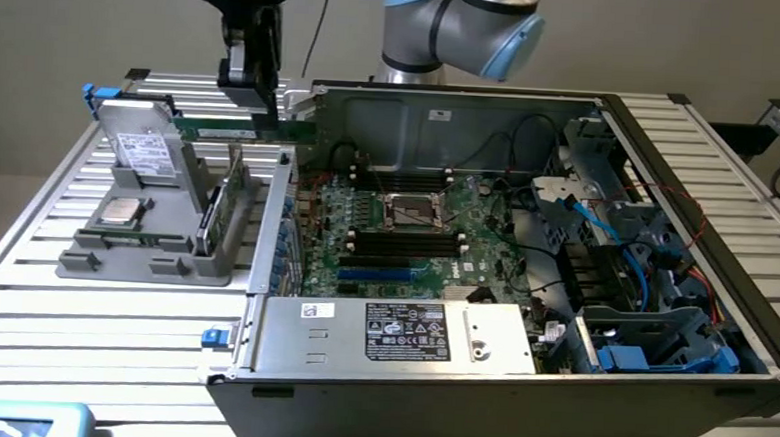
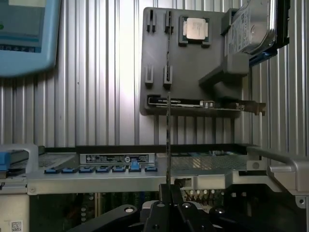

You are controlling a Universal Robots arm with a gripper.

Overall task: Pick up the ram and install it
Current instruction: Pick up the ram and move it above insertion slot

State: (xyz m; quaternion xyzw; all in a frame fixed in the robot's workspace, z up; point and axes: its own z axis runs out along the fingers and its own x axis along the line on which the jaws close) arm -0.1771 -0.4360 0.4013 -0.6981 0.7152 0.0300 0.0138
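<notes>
Clamping slim dark-green circuit-board ram [image 1: 227, 129], black end effector [image 1: 259, 117] hangs beside open grey computer case [image 1: 409, 129], upper body cut off. Ribbed aluminium desk [image 1: 92, 313] beneath case; beige wall [image 1: 80, 12].

No legible text anywhere. Black label [image 1: 407, 332] with white print and logos on metal box [image 1: 290, 345], lower centre of exterior view: too small to read. Small white sticker [image 1: 316, 311] beside it, back-wall sticker [image 1: 442, 114] upper centre, hard drive label [image 1: 140, 152] at left: unreadable. Wrist view: label strip [image 2: 114, 158], code sticker [image 2: 16, 225], same.
</notes>
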